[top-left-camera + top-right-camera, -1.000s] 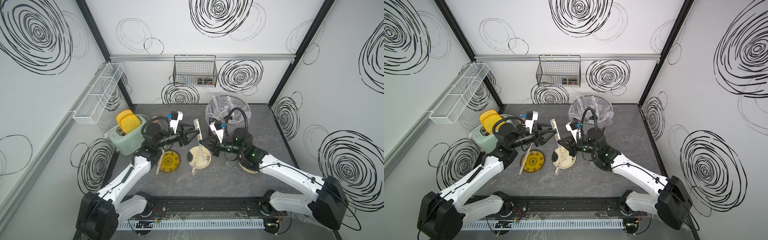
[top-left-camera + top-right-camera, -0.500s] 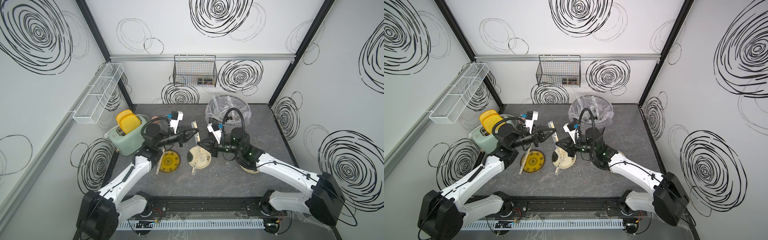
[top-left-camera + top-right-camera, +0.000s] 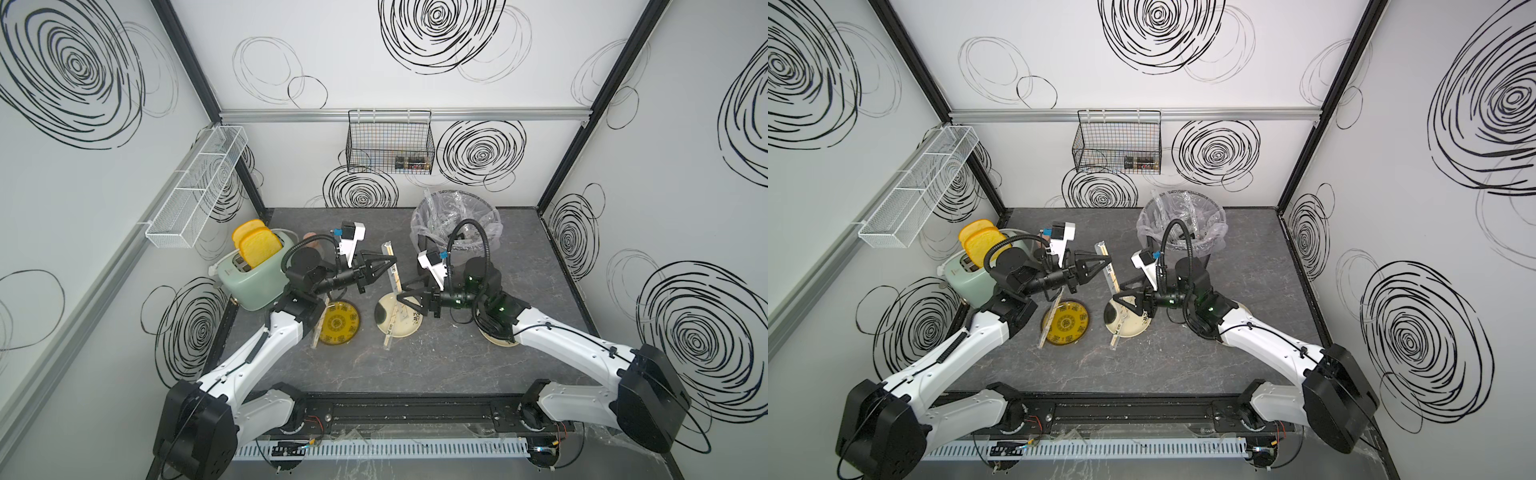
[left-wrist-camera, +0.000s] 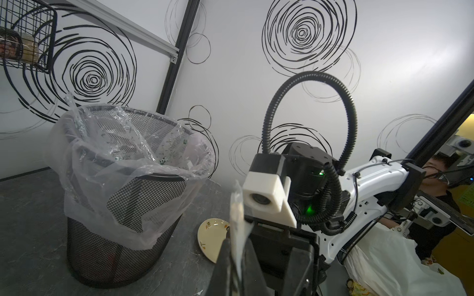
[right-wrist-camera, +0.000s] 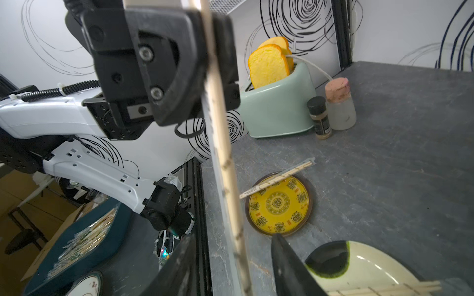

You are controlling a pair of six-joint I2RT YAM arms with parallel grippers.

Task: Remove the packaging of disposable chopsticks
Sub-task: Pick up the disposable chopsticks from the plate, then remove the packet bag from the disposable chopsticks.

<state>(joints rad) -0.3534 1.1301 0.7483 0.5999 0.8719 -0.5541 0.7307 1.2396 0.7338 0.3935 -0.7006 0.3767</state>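
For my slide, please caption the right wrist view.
Left fingers pinch the wrapped chopsticks; right fingers stand open around them.

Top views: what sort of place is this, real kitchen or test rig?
Likely a mock kitchen in a robot test cell: white walls printed with black swirls, a mint-green toaster holding yellow toast, and a liner-covered black mesh bin on a grey tabletop.

Toaster (image 3: 258,286), lined bin (image 4: 102,246), yellow plate (image 3: 340,325)
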